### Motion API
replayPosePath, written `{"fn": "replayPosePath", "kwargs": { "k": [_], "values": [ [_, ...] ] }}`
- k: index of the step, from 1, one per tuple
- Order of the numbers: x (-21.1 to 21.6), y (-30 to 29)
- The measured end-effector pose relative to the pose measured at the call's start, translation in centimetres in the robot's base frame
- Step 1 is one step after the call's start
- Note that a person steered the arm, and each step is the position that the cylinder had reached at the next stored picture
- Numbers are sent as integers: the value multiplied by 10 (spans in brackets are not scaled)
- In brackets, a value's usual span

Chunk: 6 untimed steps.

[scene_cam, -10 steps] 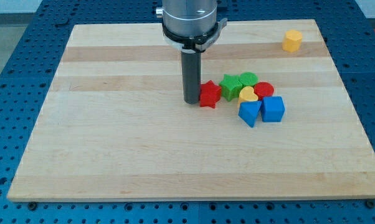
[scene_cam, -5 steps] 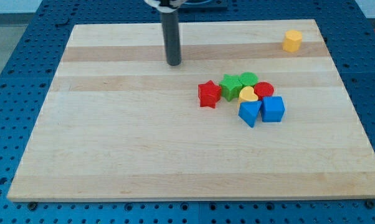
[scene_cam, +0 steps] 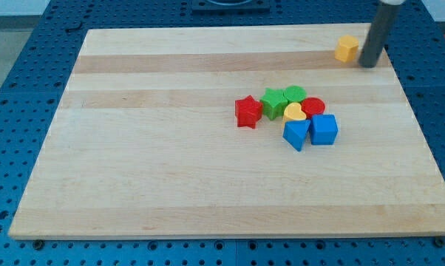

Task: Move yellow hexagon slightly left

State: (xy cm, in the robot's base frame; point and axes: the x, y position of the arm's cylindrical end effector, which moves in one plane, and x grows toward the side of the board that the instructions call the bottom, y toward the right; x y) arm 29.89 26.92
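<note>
You have the yellow hexagon (scene_cam: 347, 49) sitting near the tabletop's top right corner, close to the top edge and well apart from every other block. My tip (scene_cam: 368, 65) stands just beside it, toward the right edge and a little lower; you cannot tell from this view whether the two touch. There is no pincer on this arm, only the dark rod, so nothing is gripped. Right of the tabletop's centre you will find a tight cluster: a red star (scene_cam: 248, 112) at its left end, two green blocks (scene_cam: 274, 103) (scene_cam: 295, 94) next, a yellow heart (scene_cam: 294, 113) in the middle, a red round block (scene_cam: 313, 107) right of the heart, and two blue blocks (scene_cam: 296, 134) (scene_cam: 324, 129) nearest the bottom edge, side by side
</note>
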Motion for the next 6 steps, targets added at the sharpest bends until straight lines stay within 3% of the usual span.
{"fn": "replayPosePath", "kwargs": {
  "k": [1, 2, 5, 6],
  "values": [
    [-29, 11],
    [-34, -15],
    [20, -151],
    [28, -144]
  ]
}}
